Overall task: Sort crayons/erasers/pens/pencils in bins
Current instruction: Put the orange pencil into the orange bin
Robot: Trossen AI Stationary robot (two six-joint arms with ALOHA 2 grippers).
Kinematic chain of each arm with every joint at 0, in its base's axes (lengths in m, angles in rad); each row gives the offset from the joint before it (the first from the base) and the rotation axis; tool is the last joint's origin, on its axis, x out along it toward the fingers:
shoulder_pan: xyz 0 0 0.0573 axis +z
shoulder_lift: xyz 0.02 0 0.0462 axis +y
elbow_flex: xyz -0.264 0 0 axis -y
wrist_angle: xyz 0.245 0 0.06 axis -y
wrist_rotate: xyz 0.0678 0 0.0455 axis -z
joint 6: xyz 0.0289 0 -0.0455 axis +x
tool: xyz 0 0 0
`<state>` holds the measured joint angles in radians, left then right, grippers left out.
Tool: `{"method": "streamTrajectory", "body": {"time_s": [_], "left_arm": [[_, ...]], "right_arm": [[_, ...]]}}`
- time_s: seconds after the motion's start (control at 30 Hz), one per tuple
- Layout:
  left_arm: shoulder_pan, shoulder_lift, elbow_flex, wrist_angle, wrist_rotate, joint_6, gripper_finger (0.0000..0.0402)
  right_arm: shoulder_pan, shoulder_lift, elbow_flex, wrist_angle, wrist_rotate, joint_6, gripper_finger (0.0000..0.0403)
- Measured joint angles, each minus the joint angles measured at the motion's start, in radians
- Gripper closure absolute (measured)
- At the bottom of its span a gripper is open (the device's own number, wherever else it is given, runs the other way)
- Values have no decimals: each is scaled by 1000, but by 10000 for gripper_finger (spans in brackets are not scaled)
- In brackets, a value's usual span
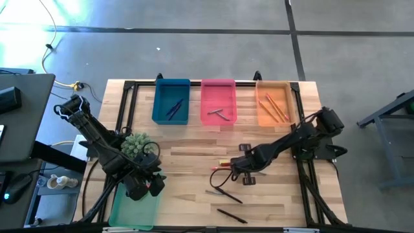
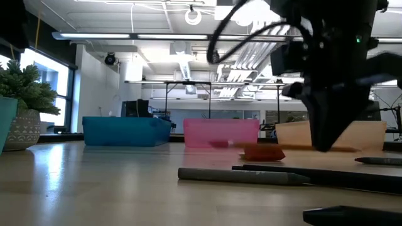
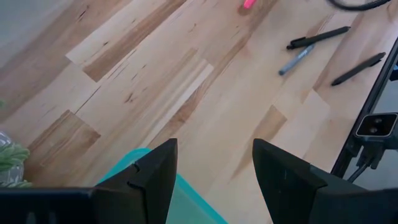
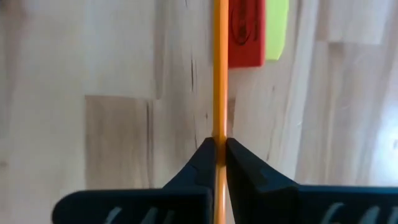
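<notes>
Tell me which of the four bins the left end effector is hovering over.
The translucent green bin, alone at the table's near left corner. The left end effector hangs open above it; the blue bin, pink bin and orange bin line the far edge.

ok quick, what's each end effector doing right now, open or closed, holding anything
Left end effector: open, holding nothing, above the translucent green plastic bin.
Right end effector: shut on a long thin orange pencil at the wooden table.
</notes>
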<state>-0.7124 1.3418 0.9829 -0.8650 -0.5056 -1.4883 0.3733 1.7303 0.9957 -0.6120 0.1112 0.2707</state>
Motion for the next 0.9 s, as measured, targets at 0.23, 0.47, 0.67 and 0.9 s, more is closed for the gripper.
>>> {"method": "streamTrajectory", "body": {"time_s": [0.23,0.47,0.67,0.9], "left_arm": [[0,0,0,0,-30,0,206],[4,0,0,5,-78,32,206],[56,1,0,81,-83,180,206],[176,1,0,232,-82,429,206]], "right_arm": [[-1,-96,1,-11,20,33,400],[-33,-254,2,-63,156,116,400],[-92,-416,3,-109,279,204,400],[-193,-591,3,-230,412,278,400]]}}
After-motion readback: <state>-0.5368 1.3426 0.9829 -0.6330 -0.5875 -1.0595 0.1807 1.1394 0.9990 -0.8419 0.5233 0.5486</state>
